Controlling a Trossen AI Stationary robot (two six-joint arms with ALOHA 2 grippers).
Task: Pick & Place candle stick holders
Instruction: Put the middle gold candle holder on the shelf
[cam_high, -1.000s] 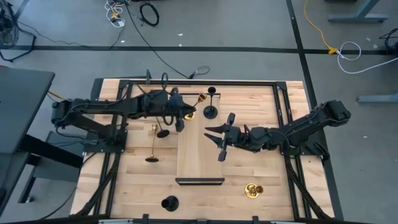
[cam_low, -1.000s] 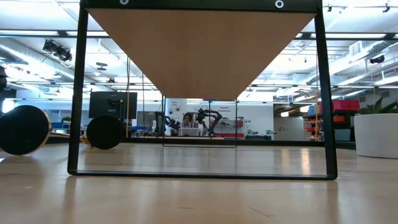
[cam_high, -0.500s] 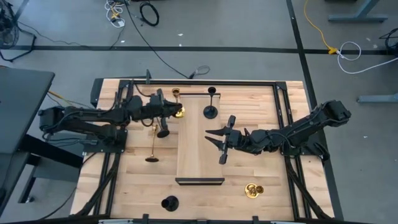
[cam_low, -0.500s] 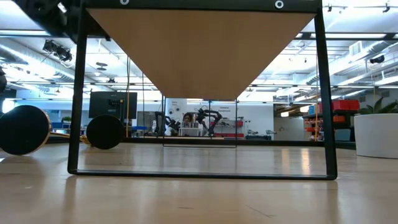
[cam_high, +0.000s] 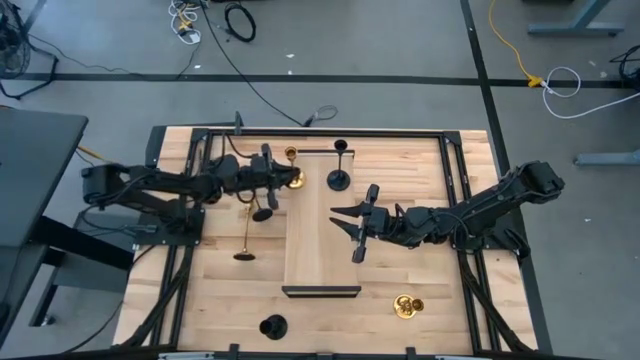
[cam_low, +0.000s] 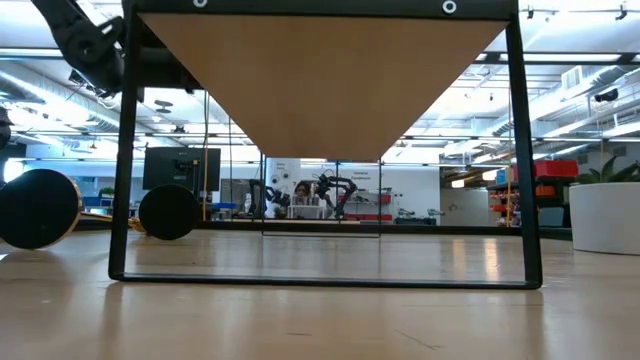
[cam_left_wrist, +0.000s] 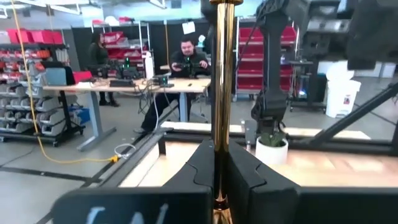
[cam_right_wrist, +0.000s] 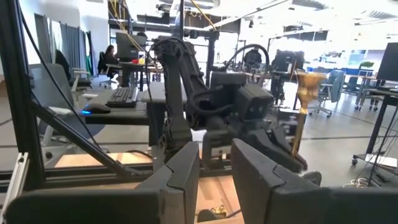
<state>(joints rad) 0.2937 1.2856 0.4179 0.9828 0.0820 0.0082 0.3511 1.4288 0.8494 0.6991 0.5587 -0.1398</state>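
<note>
We see the wooden tabletop (cam_high: 420, 170) with a raised board (cam_high: 320, 230) at its middle. Our left gripper (cam_high: 278, 181), left of the board's far end, is clamped on a gold candle stick holder's (cam_high: 291, 155) stem. Our right gripper (cam_high: 345, 222) hovers over the board, parted and empty. Other holders stand scattered: a black one (cam_high: 340, 180), a fallen gold one (cam_high: 407, 305).

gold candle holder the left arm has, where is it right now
In the high view the gold candle holder is clamped in the left claw over the table's far left part, just left of the black candle holder standing on the center board.
</note>
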